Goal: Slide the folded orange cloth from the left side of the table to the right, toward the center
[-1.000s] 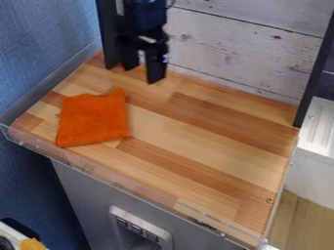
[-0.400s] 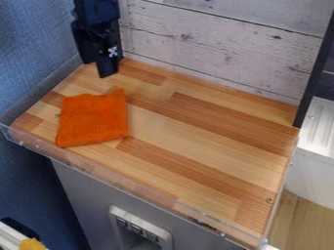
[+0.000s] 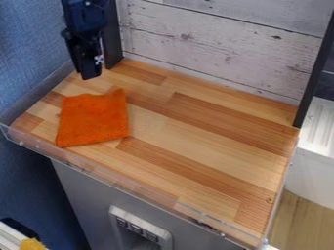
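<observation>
Wooden counter (image 3: 202, 141), orange cloth (image 3: 93, 118).

Cloth (image 3: 93, 118) on countertop (image 3: 202, 141), left part; plank wall (image 3: 215, 44) behind; side wall (image 3: 29, 44) left; separate unit (image 3: 312, 171) right.

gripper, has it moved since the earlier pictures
Yes. Judged against the blue wall, the gripper has moved leftward in the camera view, closer to that wall.

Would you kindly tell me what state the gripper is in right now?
Gripper: open or closed cannot be told; no held item is visible, and the orange cloth is nearest.
</observation>
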`<state>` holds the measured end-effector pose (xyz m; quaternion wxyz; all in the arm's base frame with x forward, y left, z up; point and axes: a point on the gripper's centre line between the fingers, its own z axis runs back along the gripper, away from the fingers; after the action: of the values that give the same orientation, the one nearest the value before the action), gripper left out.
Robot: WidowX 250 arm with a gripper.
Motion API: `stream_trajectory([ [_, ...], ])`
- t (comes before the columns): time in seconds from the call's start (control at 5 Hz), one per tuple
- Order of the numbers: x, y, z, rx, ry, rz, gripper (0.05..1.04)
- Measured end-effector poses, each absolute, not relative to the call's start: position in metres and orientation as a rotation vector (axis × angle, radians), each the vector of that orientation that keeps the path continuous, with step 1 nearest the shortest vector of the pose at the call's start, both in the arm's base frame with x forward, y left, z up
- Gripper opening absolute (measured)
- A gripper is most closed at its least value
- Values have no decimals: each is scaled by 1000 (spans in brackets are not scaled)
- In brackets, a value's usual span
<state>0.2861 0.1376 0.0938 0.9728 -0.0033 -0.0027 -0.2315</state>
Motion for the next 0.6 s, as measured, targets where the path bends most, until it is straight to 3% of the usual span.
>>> stream_trajectory([
  [0.2, 285, 141, 89, 7, -6, -468, 159],
  [0.4, 286, 143, 77, 6, 6, -441, 67],
  [0.6, 289, 137, 68, -1, 13, -435, 62],
])
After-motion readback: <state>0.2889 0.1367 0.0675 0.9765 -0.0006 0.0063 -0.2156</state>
